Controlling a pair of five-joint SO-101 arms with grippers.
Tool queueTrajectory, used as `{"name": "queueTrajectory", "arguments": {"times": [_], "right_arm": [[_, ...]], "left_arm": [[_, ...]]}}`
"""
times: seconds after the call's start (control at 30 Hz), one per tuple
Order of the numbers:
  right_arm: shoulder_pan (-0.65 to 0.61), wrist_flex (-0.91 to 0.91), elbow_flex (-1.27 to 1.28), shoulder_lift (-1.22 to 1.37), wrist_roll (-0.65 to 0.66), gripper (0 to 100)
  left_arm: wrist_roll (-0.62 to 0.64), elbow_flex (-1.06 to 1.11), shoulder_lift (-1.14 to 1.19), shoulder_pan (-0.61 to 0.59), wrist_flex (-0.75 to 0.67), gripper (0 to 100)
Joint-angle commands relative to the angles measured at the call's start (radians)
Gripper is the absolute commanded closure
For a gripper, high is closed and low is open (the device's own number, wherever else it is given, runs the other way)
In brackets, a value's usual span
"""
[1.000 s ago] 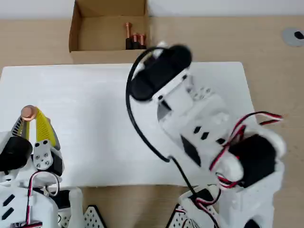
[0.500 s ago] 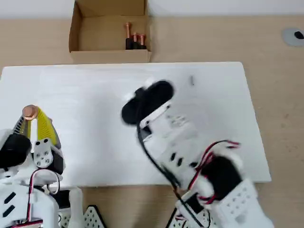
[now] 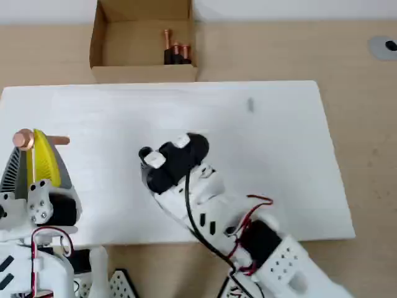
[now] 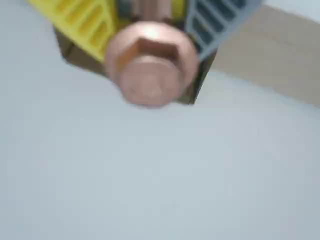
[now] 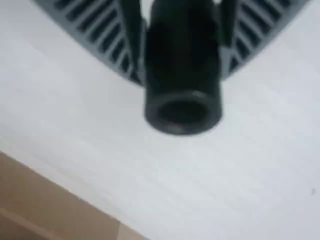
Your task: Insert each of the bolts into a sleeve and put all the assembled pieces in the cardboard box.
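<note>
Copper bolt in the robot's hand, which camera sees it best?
The left wrist view: the copper bolt is close up, hexagonal head facing the camera, clamped in the left hand. The high view shows it small, lying sideways. The right wrist view faces a black sleeve.

The bolt (image 4: 150, 65) was copper-pink in the left gripper (image 4: 151, 15), which was ribbed yellow on one side and ribbed grey on the other. The sleeve (image 5: 182, 75) was black; the right gripper (image 5: 182, 20) around it was grey-ribbed. The mat (image 3: 267, 143) was white, the worktop (image 3: 360, 112) tan, seemingly wood-grained.
</note>
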Motion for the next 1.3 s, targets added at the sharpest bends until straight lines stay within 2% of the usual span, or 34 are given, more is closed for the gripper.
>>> {"name": "queueTrajectory", "arguments": {"times": [0.0, 0.17, 0.3, 0.43, 0.6, 0.87, 1.03, 1.27], "right_arm": [[-0.018, -0.203, 0.09, -0.025, -0.012, 98.8], [-0.018, -0.445, 0.208, -0.025, -0.012, 98.8], [-0.018, -0.554, 0.237, -0.027, -0.012, 98.8], [-0.018, -0.597, 0.237, -0.027, -0.021, 98.8], [-0.018, -0.595, 0.24, -0.027, -0.094, 98.8], [-0.016, -0.594, 0.237, -0.027, -0.094, 98.8], [-0.016, -0.594, 0.232, -0.027, -0.094, 98.8], [-0.016, -0.594, 0.232, -0.027, -0.094, 98.9]], "left_arm": [[0.009, -0.041, 0.004, 0.094, -0.068, 99], [0.008, -0.009, 0.005, 0.239, -0.138, 99], [-0.087, 0.018, 0.005, 0.319, -0.167, 99], [-0.15, 0.018, 0.005, 0.419, -0.163, 99], [-0.152, 0.057, 0.005, 0.537, -0.166, 99], [-0.153, 0.138, 0.005, 0.551, -0.169, 99], [-0.232, 0.164, 0.004, 0.551, -0.169, 99], [-0.245, 0.172, 0.004, 0.551, -0.17, 99]]}}
